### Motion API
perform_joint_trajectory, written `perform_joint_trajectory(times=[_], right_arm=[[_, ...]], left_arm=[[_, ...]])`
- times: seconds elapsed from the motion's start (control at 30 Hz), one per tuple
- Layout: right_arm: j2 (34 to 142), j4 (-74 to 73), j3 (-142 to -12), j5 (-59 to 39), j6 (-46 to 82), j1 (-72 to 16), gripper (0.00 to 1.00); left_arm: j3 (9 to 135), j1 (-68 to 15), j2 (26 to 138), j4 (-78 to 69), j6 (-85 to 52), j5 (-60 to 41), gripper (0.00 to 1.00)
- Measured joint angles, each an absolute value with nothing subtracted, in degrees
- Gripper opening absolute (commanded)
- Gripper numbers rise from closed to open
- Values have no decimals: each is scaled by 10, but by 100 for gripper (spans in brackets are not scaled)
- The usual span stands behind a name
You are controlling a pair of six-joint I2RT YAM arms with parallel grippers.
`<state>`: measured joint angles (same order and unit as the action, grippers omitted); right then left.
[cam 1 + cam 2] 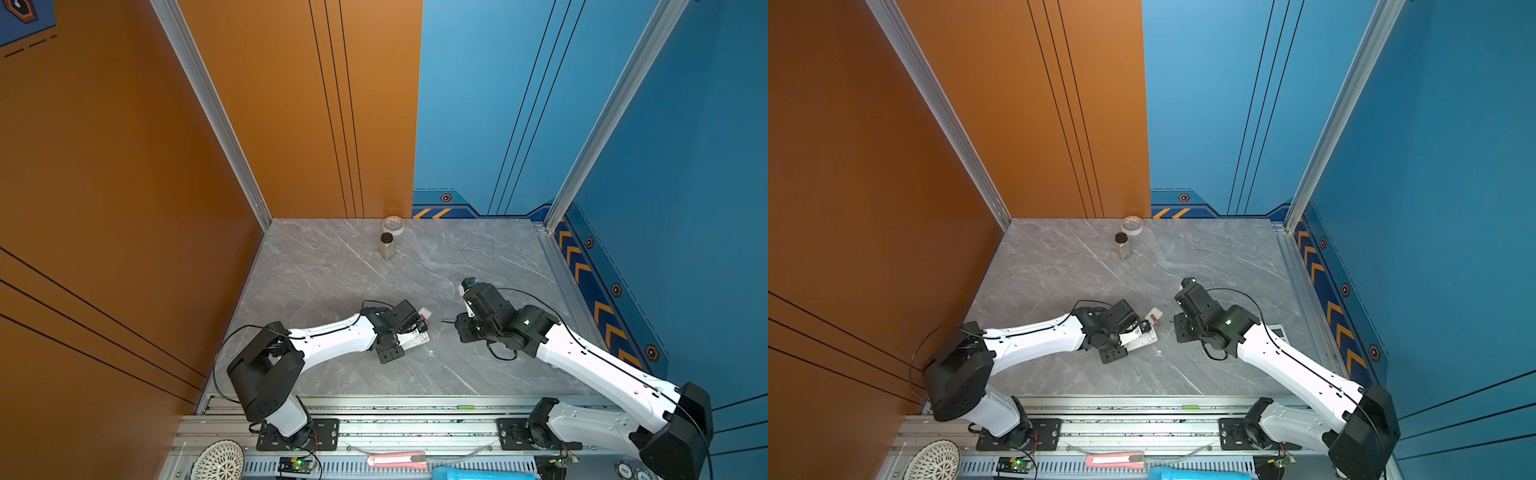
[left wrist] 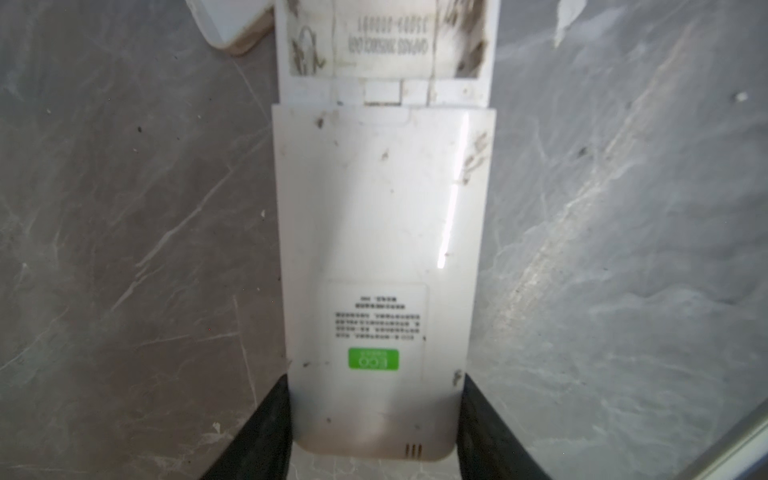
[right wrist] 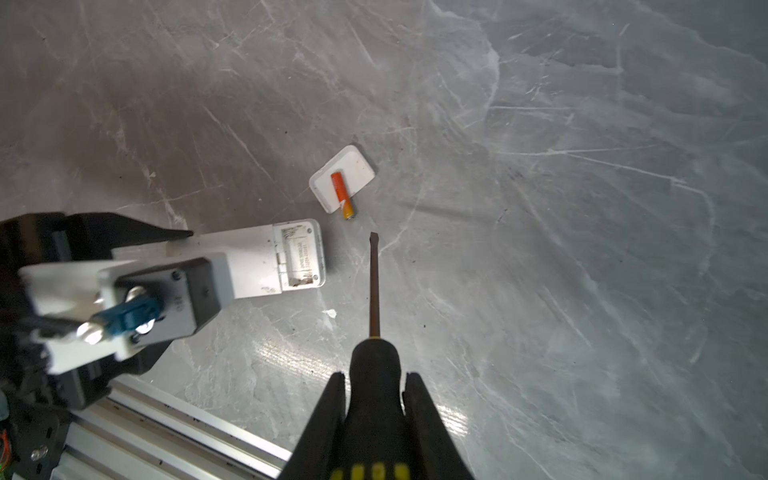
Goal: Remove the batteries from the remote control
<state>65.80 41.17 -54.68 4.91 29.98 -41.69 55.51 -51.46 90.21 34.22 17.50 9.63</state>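
Nearest the base rail, the left gripper is clamping the labelled end of the white remote control, its jaws set at a middling width and pressing on both long edges, and it is keeping the remote back-up and apparently flat on the grey tabletop. Beside it the right gripper is gripping narrowly around the black-and-yellow handle of a screwdriver, whose tip is hanging over bare table to the right of the remote's open end and the loose cell, touching neither. The battery compartment is standing uncovered and showing only a printed label, with no cell in the part that is visible. Just past it the detached cover is lying on the table, and the orange-red battery is resting across it with one end overhanging its edge. No second cell is showing in any view. The unloading is probably nearing its end; the next move is calling for a check of the bay, and a gentle levering at the contact end if anything is left. Far off by the back wall a small bottle and a tape roll are standing idle.
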Motion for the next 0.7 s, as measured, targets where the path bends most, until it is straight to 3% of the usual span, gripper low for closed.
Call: perform_joint_trajectory(times=[0.2, 0.5, 0.6, 0.63, 0.67, 0.7], right_arm=[[662, 394, -541, 91, 334, -369, 0], [662, 237, -435, 121, 387, -352, 0], [660, 194, -415, 125, 399, -352, 0], [658, 183, -410, 128, 403, -352, 0], [656, 174, -406, 129, 406, -352, 0], [655, 168, -403, 130, 408, -353, 0]], left_arm=[[543, -526, 898, 343, 158, 88, 44], [559, -541, 955, 341, 129, 75, 57], [567, -542, 964, 342, 122, 75, 76], [570, -542, 966, 340, 119, 76, 92], [572, -542, 966, 334, 115, 76, 98], [573, -541, 966, 330, 111, 76, 98]])
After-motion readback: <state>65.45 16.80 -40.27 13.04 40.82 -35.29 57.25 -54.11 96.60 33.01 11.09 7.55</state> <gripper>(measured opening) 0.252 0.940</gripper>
